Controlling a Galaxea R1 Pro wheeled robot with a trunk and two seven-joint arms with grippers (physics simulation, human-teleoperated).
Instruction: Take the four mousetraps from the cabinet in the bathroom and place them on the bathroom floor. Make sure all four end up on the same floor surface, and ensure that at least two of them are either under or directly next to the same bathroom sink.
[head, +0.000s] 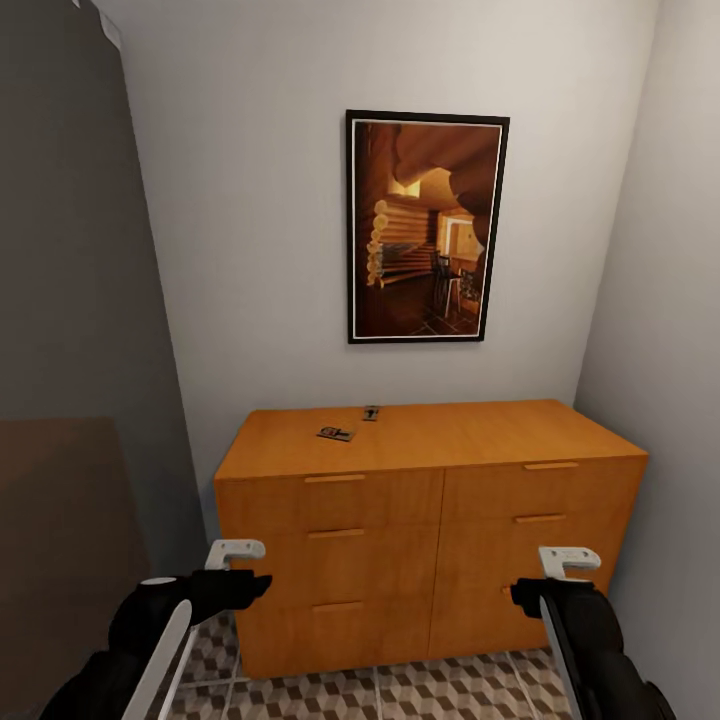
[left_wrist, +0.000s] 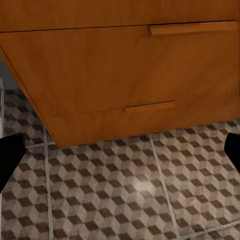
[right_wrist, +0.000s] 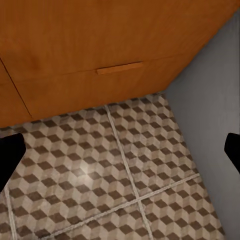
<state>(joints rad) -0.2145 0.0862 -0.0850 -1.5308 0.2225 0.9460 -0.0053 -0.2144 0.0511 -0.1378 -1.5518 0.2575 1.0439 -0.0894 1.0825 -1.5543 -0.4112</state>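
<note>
Facing cabinet (head: 430, 520), mousetraps (head: 337, 433) on top, cube-tiled bathroom floor (head: 400, 695)

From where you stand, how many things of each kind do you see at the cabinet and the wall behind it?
Mousetraps on the cabinet top: 2
Cabinet: 1
Drawer handles: 6
Framed picture: 1
Total: 10

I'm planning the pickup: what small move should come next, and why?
Probably raise the left gripper toward the nearer mousetrap on the cabinet top. Both grippers hang open and empty, low by the drawer fronts, well below the traps.
</note>
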